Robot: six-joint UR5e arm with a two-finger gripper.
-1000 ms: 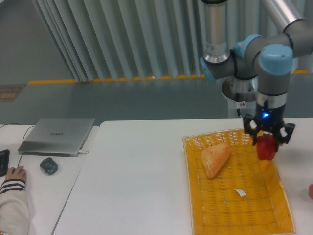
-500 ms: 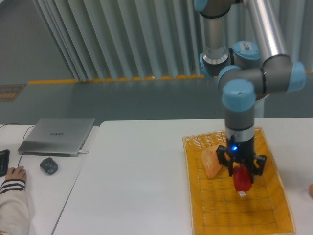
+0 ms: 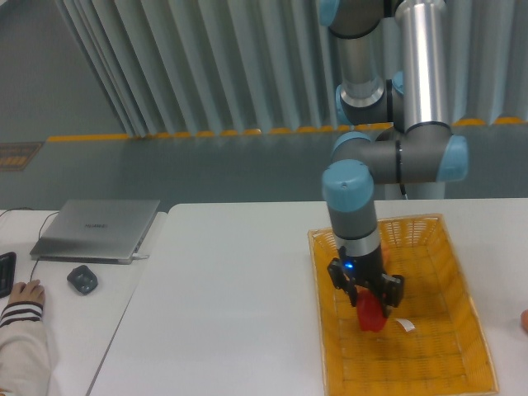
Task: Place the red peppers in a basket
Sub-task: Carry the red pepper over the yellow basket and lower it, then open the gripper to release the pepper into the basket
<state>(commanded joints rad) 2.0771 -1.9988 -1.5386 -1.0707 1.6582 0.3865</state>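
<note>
Red pepper point(image 3: 370, 313): clamped between the fingers of the gripper point(image 3: 366, 299), hanging directly beneath it, low over the yellow woven basket point(image 3: 462, 346).

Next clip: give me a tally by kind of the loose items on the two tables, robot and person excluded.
Red pepper: 1
Basket: 1
White tag in the basket: 1
Laptop: 1
Mouse: 1
Keyboard: 1
Bread roll: 1
Total: 7

The gripper holds the pepper over the basket; anything behind the arm is hidden.
</note>
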